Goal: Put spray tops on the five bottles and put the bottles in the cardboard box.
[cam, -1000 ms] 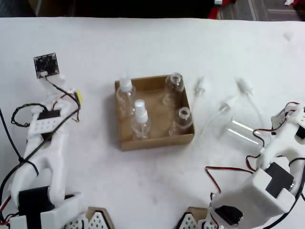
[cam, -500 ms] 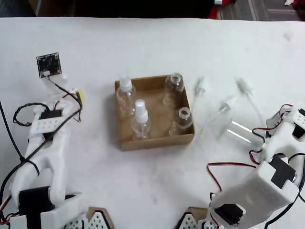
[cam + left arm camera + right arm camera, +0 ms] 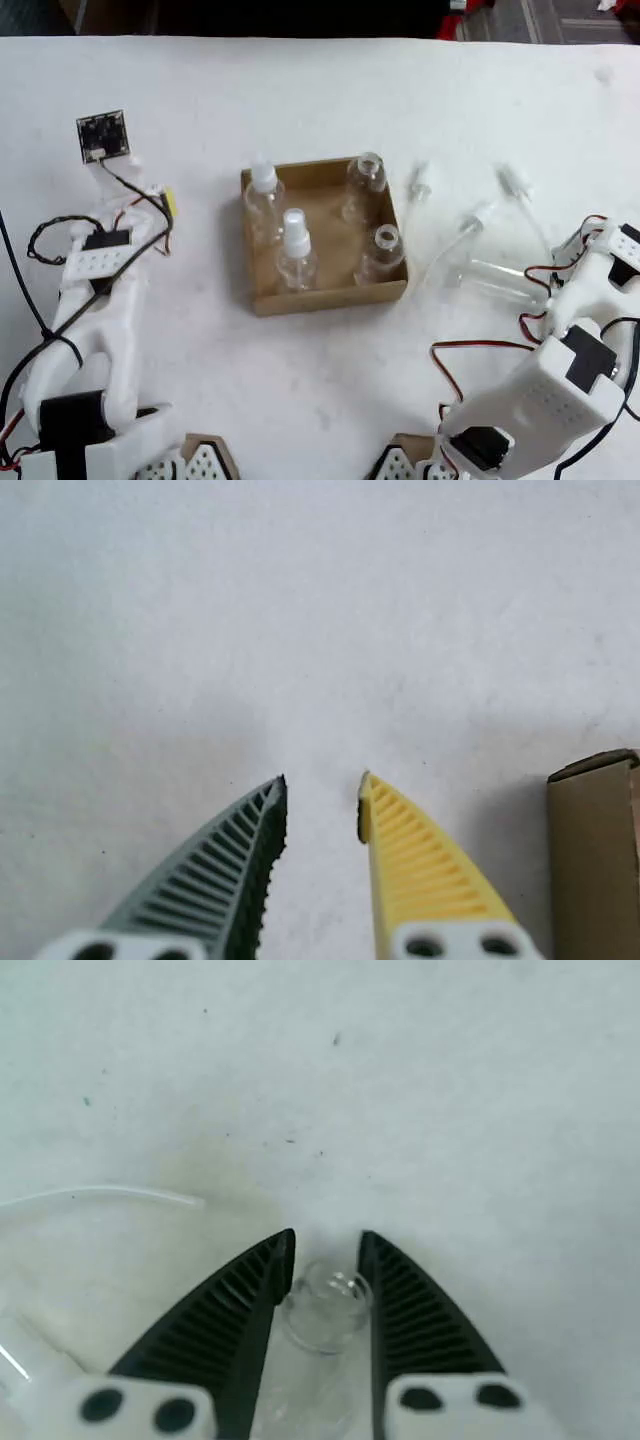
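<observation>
White cloth covers the desk (image 3: pixel 320 90), seen from above with one arm at each lower corner. Near the middle sits the open cardboard box (image 3: pixel 262 300), and four clear bottles stand upright inside it. Two of them, the rear left bottle (image 3: pixel 265 200) and the front left bottle (image 3: pixel 296 258), carry white spray tops. The rear right bottle (image 3: pixel 366 185) and the front right bottle (image 3: pixel 383 252) have open necks.

To the right of the box, three loose spray tops lie on the desk with thin tubes trailing from them: a near spray top (image 3: pixel 420 182) just beside the box, a far spray top (image 3: pixel 515 182) further right, and a middle spray top (image 3: pixel 478 218) between them and closer to the front. Just in front of these, the lying bottle (image 3: pixel 490 280) rests on its side, uncapped, its neck pointing towards the right arm (image 3: pixel 590 300).

In the right wrist view, the right gripper (image 3: pixel 325 1245) is closed to a narrow gap, its black fingers (image 3: pixel 220 1310) pressed on either side of the lying bottle's neck (image 3: pixel 325 1310).

The left gripper (image 3: pixel 322 780) hangs over bare desk to the left of the box, its grey and yellow fingers a little apart with nothing between them. The small black circuit board (image 3: pixel 103 136) beyond it is the left arm's wrist camera.
</observation>
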Motion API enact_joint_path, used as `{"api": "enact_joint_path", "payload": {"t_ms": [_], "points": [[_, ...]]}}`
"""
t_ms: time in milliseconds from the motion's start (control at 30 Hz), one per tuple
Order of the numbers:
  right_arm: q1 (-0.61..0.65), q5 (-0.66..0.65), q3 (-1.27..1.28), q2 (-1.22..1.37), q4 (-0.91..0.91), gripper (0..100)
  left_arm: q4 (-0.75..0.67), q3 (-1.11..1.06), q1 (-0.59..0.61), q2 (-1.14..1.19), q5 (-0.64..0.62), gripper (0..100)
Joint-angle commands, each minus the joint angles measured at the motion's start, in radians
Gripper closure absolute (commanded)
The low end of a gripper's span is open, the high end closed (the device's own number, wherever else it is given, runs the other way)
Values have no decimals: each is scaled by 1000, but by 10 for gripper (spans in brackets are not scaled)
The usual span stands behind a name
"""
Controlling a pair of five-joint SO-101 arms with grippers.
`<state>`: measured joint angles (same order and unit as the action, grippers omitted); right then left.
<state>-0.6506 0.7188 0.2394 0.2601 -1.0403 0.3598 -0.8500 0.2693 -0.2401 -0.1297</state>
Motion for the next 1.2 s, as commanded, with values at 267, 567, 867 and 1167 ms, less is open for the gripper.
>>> {"api": "enact_joint_path", "payload": {"t_ms": [267,567,867,1167], "points": [[-8,-5,-181,-19,-42,982,-14,51,-15,-2,11,885],[-10,-204,-493,-19,-286,982,-14,51,-15,-2,11,885],[-8,-459,-888,-19,-473,982,-14,51,-16,-2,11,885],[99,-534,-1375,-19,-661,982,-14,51,-16,-1,12,885]]}}
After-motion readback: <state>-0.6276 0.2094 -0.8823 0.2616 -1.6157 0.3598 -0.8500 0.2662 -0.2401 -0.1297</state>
